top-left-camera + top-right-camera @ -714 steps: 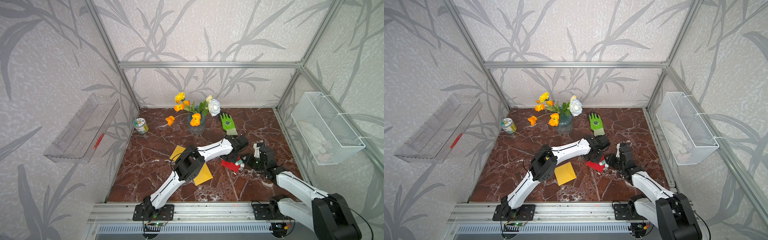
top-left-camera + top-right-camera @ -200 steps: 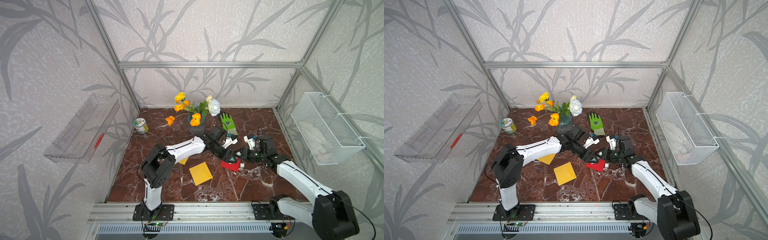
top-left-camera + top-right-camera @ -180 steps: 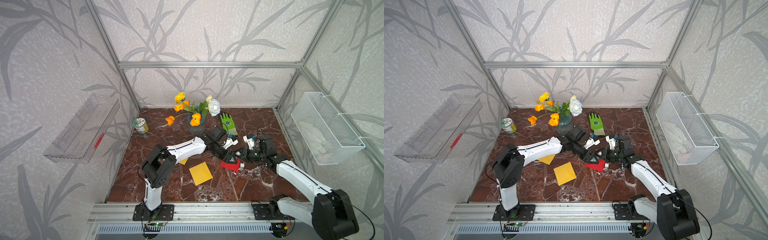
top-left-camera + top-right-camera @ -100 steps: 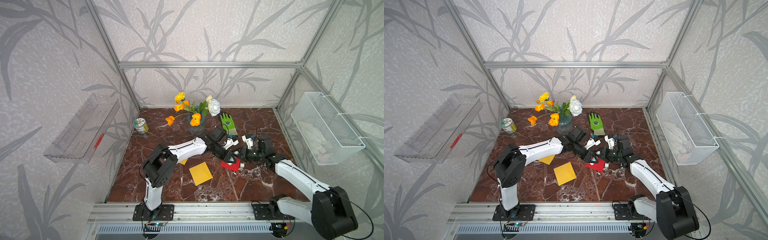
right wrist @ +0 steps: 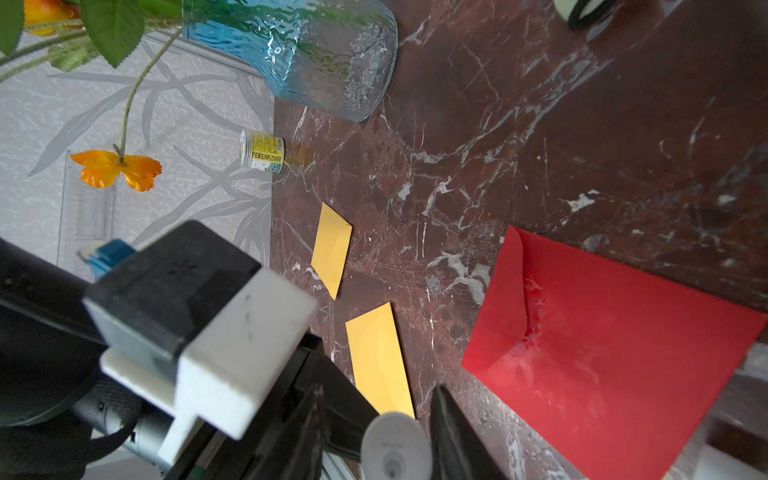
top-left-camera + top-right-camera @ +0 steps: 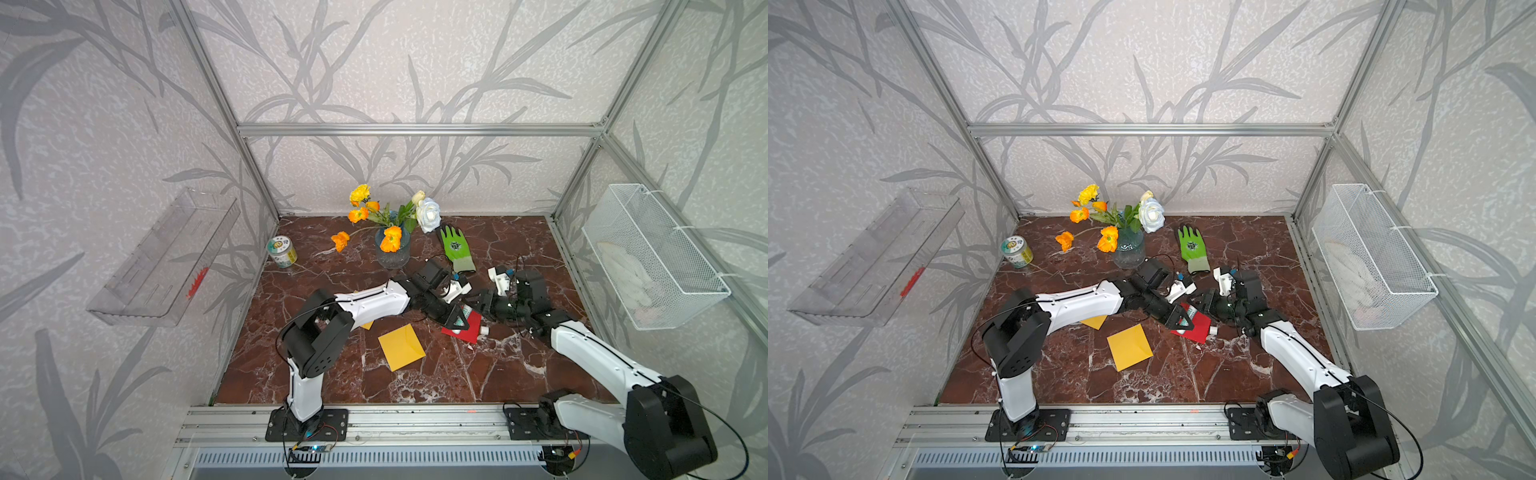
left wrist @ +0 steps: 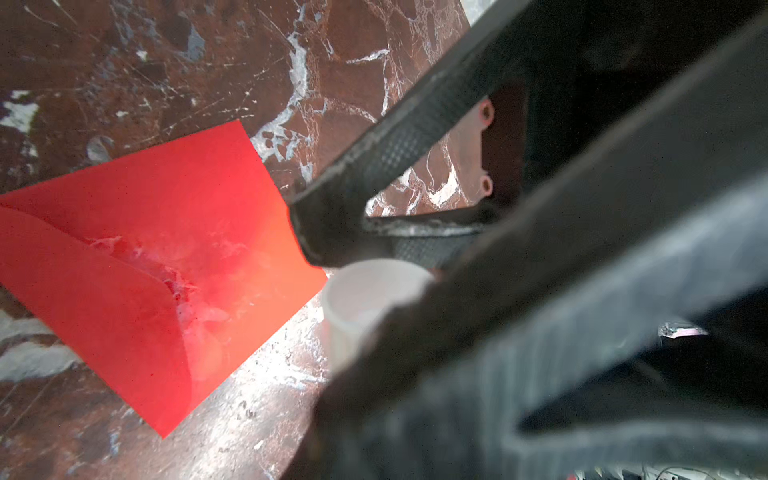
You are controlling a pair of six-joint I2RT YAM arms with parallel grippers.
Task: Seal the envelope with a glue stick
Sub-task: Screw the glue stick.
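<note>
Nearest the front rail, a yellow envelope (image 6: pixel 401 347) lies flat on the marble table (image 6: pixel 415 386). A second yellow envelope (image 6: pixel 1095 321) sits partly under the left arm.

Beyond these, the red envelope (image 6: pixel 467 330) lies flat with its flap folded over. Whitish smears show by the flap's tip, clearest in the wrist views (image 5: pixel 602 353). A small white cap (image 6: pixel 484 330) stands just beside the envelope's edge on the right arm's side.

Both grippers meet over the red envelope. The left gripper (image 6: pixel 456 321) is pinched onto the glue stick (image 6: pixel 463 314), whose teal label band shows in both top views (image 6: pixel 1188 311). The stick is above the red paper; whether its tip touches cannot be told. The right gripper (image 6: pixel 474 304) faces it from the opposite side. In the right wrist view its jaws stand apart on either side of the stick's round white end (image 5: pixel 395 451), with a clear gap on one side, so it has no hold.

Farther back lie a green glove (image 6: pixel 457 249), a glass vase (image 6: pixel 392 253) of flowers and a labelled can (image 6: pixel 281 251). A wire basket (image 6: pixel 648 257) and a clear tray (image 6: pixel 166 257) hang on the side walls.
</note>
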